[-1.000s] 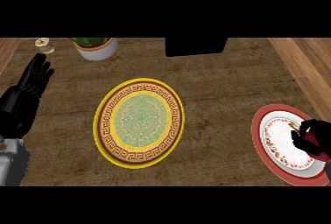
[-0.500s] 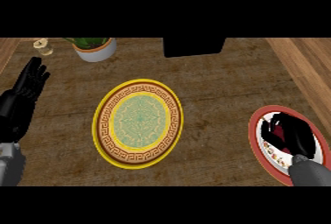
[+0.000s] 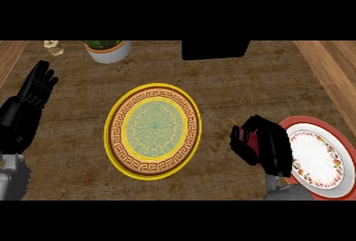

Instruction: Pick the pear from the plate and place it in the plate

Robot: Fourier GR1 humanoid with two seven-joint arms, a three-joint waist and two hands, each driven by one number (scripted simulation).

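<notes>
1. Dark wood-grain counter (image 3: 83, 155) fills the head view, with paler wooden boards along the right edge, a black box (image 3: 215, 49) at the top centre, a white pot holding a green plant (image 3: 108, 49) at top left, and a small pale item in the far top-left corner too small to identify.

2. Big change on the right: the right hand (image 3: 261, 146) has come off the red-rimmed white plate (image 3: 319, 160), where it sat half a second ago, and now hangs over bare counter between that plate and the yellow patterned plate (image 3: 153, 129).

3. Its fingers are curled in, closed as if around something. The pear does not show clearly; only part of its dark red body peeks between the fingers, so I judge the pear is inside that grasp, partly hidden by the hand.

4. The white plate now shows no fruit on it, which fits a lift already done.

5. Meaning for the task: pick looks complete, carry under way; the yellow plate waits just left of the hand.

6. Over at the left edge, the left hand (image 3: 35, 94) rests with its fingers straight and pointing up, holding nothing.
</notes>
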